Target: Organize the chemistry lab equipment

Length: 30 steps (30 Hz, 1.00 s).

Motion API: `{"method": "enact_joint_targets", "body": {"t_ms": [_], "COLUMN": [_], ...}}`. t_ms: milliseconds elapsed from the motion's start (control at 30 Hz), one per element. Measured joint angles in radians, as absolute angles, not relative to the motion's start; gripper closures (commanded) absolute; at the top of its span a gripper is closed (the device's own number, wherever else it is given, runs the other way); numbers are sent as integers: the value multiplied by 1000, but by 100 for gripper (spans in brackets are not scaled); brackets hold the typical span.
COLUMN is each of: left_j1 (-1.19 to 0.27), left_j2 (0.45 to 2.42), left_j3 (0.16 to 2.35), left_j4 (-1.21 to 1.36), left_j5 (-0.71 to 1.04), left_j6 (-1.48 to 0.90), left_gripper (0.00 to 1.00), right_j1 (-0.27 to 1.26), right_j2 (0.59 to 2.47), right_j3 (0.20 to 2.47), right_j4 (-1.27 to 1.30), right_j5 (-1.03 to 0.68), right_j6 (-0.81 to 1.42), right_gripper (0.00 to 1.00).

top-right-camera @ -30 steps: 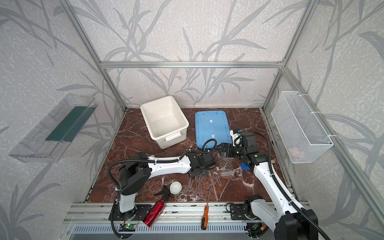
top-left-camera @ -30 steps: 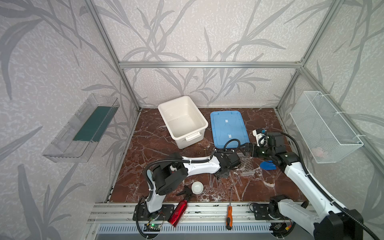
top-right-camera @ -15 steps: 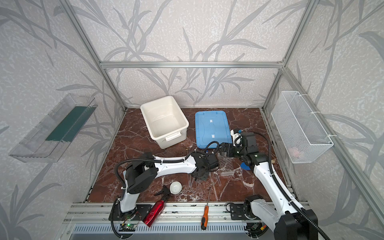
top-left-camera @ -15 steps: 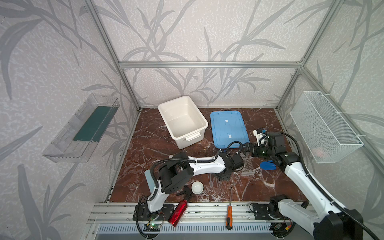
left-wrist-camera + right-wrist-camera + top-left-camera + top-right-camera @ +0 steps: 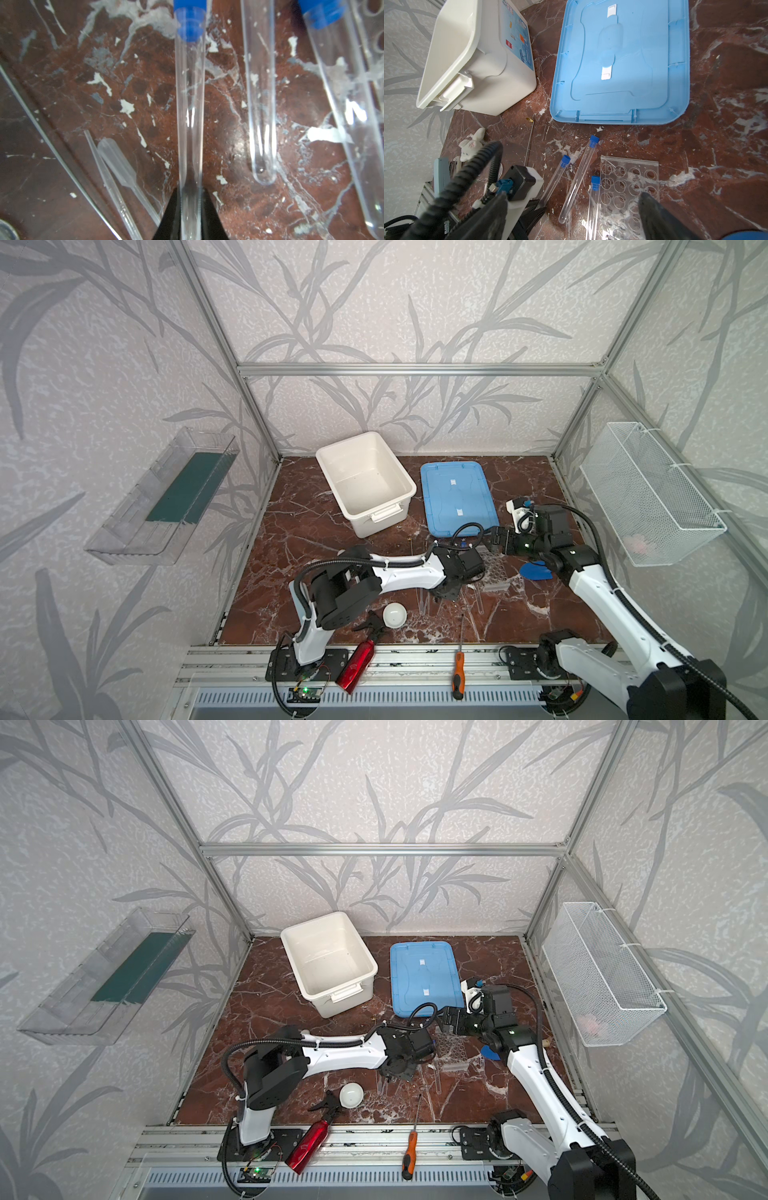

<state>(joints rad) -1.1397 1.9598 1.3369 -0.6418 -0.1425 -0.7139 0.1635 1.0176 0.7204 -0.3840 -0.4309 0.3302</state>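
Observation:
Three clear blue-capped tubes lie side by side on the marble floor next to a flat clear perforated rack [image 5: 629, 187]. My left gripper [image 5: 190, 207] is shut on the bottom end of the outermost tube [image 5: 190, 104], which rests on the floor. The middle tube [image 5: 579, 176] and the tube along the rack's edge [image 5: 592, 203] lie free. My right gripper [image 5: 572, 195] hangs open above the rack, holding nothing. Two thin droppers [image 5: 116, 160] lie beside the held tube. A thin rod [image 5: 529, 141] lies toward the white bin. In both top views a white round dish [image 5: 395, 614] sits near the front edge.
A white bin [image 5: 365, 481] and a blue lid [image 5: 455, 497] lie at the back. A red spray bottle [image 5: 357, 659] and an orange-handled screwdriver [image 5: 457, 672] rest on the front rail. A wire basket [image 5: 648, 493] hangs on the right wall and a clear shelf [image 5: 166, 497] on the left.
My left gripper has reached a little farther right and its jaws have closed onto the tube. The right arm has stayed where it was.

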Motion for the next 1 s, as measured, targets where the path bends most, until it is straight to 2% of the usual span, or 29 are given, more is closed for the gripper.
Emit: {"method": "enact_joint_targets", "body": {"t_ms": [200,567,1000], "left_j1": [-1139,-1139,-1139], "left_j2": [1784,1600,1583], "left_j3": [1186,934,913], "left_j4": [-429,-21,90], "left_j5": [-165,-161,-146], "left_j6": [-642,-515,-472], "left_gripper": [85,85,85], "right_j1": [137,154,233], "right_j2": [1041,1183,1244], "right_j3": [719,720,752], "right_j4": [-351,-233,-183], "right_j5": [-543,-775,-767], "right_j6": [353,430,449], "right_gripper": [4,23,60]}}
